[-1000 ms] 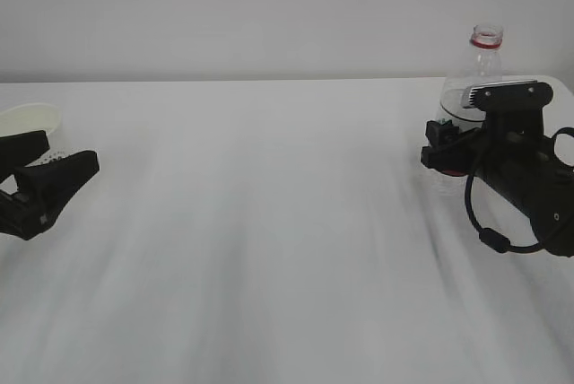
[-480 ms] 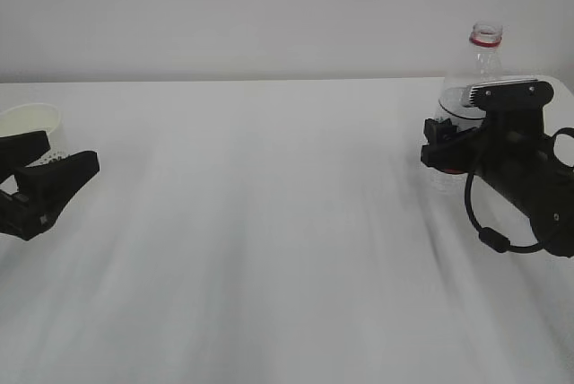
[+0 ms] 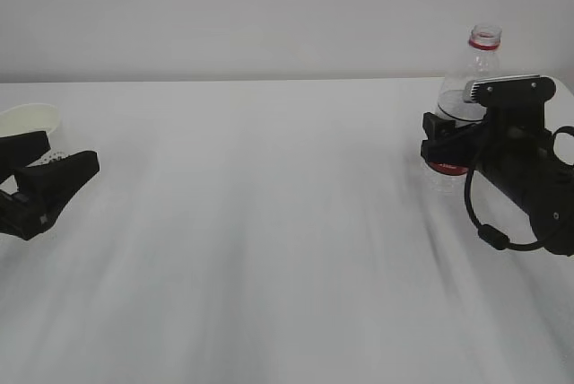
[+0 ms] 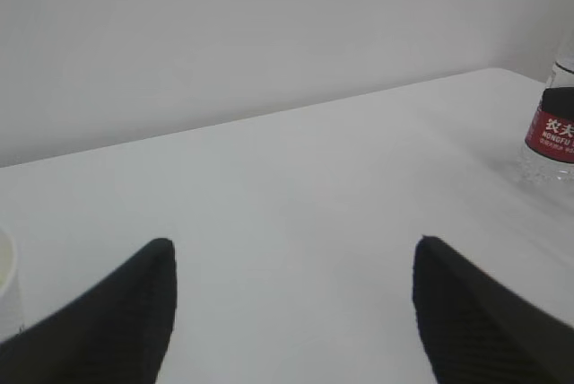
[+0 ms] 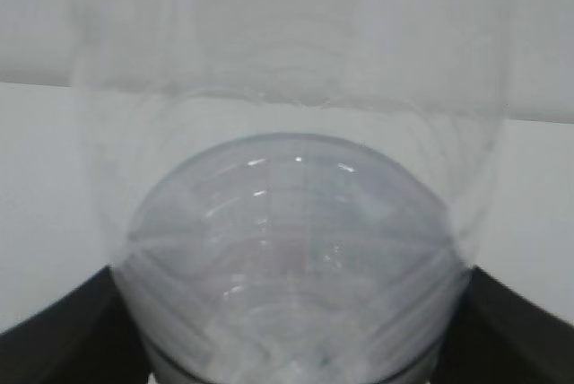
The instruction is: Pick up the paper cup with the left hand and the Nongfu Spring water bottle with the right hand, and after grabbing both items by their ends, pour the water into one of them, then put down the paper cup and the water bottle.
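Observation:
The paper cup [image 3: 27, 119] stands at the far left, its rim showing just behind my left gripper [image 3: 70, 152]; the left wrist view catches only a sliver of the cup [image 4: 7, 285] outside the left finger. The left gripper [image 4: 291, 249] is open, with bare table between its fingers. The Nongfu Spring water bottle [image 3: 484, 56] stands upright and uncapped at the right, also seen as the bottle [image 4: 554, 133] far off. My right gripper [image 3: 448, 146] is open, its jaws flanking the bottle [image 5: 287, 222] near the top of its label; the right gripper [image 5: 291, 272] holds nothing tight. Water cannot be made out.
The white table [image 3: 269, 222] stretches between the two arms, with a plain white wall behind. A black cable [image 3: 489, 231] loops below the right wrist. The table's right edge lies close to the bottle.
The right gripper's jaws have spread wider around the bottle and its wrist has shifted slightly up. The bottle stays standing. Left gripper and cup are unchanged.

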Controlling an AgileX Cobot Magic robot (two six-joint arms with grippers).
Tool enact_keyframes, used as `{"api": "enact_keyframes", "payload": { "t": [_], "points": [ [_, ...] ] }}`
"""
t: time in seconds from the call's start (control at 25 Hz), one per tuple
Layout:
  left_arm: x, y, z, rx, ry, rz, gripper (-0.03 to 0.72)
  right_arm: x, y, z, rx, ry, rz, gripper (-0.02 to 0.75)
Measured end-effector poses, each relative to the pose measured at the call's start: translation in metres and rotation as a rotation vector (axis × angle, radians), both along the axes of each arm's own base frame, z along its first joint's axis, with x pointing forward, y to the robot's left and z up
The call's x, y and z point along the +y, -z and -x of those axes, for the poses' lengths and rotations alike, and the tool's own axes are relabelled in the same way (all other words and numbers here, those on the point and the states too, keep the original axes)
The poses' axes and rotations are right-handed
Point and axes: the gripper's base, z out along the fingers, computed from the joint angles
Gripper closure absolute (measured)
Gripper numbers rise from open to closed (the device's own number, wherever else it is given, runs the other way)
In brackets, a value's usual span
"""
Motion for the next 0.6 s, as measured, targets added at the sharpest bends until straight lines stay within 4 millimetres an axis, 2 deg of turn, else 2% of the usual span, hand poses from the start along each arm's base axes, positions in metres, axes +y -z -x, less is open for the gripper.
{"api": "enact_keyframes", "payload": {
  "t": [0.6],
  "points": [
    [0.0,0.0,0.0,0.001,0.0,0.001,0.1,0.0,-0.002,-0.0004,-0.022,0.0,-0.002,0.132]
  ]
}}
